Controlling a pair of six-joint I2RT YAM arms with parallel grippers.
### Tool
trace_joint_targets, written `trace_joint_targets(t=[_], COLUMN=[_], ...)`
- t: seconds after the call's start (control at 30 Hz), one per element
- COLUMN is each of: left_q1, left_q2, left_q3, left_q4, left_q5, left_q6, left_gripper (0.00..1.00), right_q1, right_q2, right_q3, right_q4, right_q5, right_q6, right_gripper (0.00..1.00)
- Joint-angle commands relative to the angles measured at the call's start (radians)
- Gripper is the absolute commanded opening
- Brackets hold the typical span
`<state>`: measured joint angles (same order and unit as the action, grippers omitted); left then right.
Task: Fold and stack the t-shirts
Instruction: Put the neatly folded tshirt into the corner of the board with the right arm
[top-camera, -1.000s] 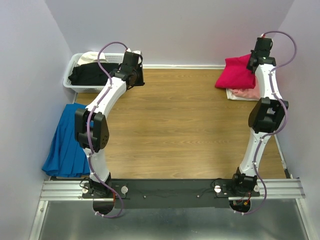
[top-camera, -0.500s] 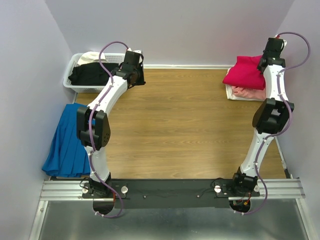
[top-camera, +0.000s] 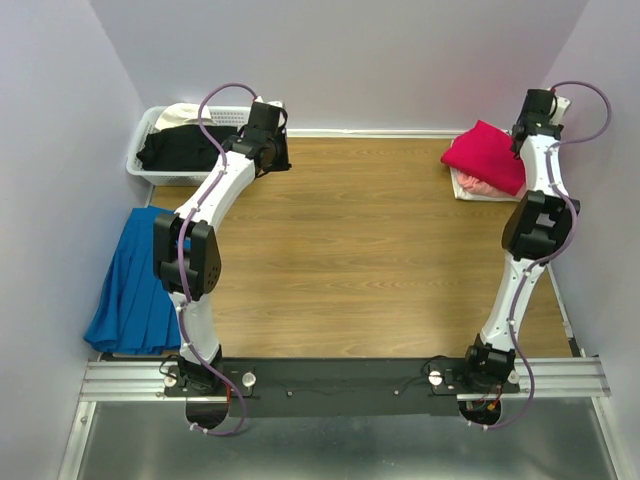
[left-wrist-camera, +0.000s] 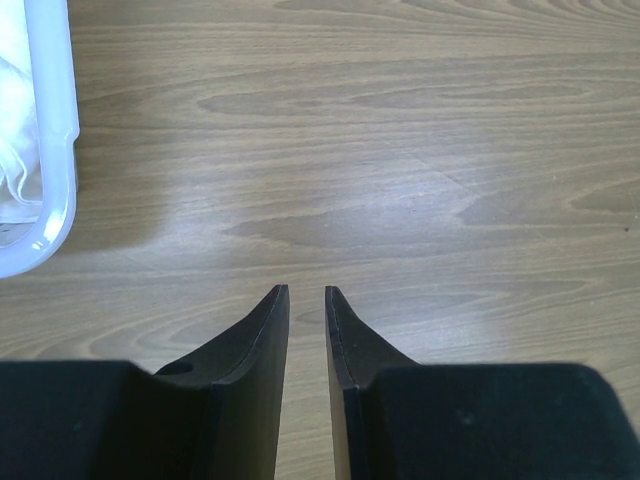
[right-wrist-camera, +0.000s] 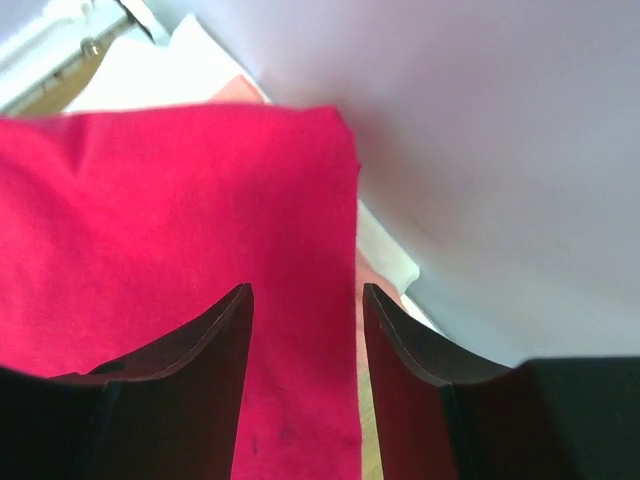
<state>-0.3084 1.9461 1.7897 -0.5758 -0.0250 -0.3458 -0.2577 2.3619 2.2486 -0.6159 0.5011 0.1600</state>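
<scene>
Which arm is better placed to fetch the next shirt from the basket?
Left, probably: the left gripper hovers empty beside the basket; the right gripper is far off, open over the red shirt.

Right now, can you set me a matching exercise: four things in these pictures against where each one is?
Things:
1. red t-shirt
2. black t-shirt
3. blue cloth
4. left hand

Places:
A. in the white basket, far left corner
B. above bare wood of the table, beside the basket
C. on top of the pink t-shirt, far right
D. at the table's left edge

Pairs: 1-C, 2-A, 3-D, 4-B
</scene>
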Motion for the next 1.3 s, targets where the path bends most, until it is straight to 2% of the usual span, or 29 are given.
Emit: trace_joint_targets(t=[0.0,0.23,0.37,0.53,0.7,1.0,1.27], left_q1=[-0.008,-0.015,-0.017,-0.017,-0.017,-0.017,-0.017], left_q2=[0.008,0.016,0.005,-0.024,-0.029,0.011,0.007], left_q3=[0.013,-0.006,-0.029,-0.082,-0.096,0.010,-0.003], left_q4=[0.002,0.022,0.036,0.059,0.062,-0.021,-0.032], left_q5=[0.019,0.020,0.020,0.059,0.073,0.053,0.062], left_q6=[-0.012,-0.018,-0.015,-0.007,0.013,0.039,0.042], left_gripper=[0.30,0.29,0.29,0.29,0.29,0.29,0.29], right_q1=[-0.003,0.049,0.057,0.054,0.054,0.054,0.052], right_q2=[-0.136,-0.272,-0.363,-0.391,-0.395,-0.360,-0.377], right_q3=[-0.001,-0.178,-0.332,-0.507,-0.561,-0.652,-0.696], right_q4=[0.021,0.021,0.022,0.030,0.050,0.125,0.133], right_q5=[-0.031,-0.165,-0.205,-0.253,-0.249,-0.291,-0.162], right_q6=[0.050,0.082,0.162,0.225,0.269,0.280,0.285], right_gripper=[0.57,0.58,0.60,0.62,0.62,0.62,0.63])
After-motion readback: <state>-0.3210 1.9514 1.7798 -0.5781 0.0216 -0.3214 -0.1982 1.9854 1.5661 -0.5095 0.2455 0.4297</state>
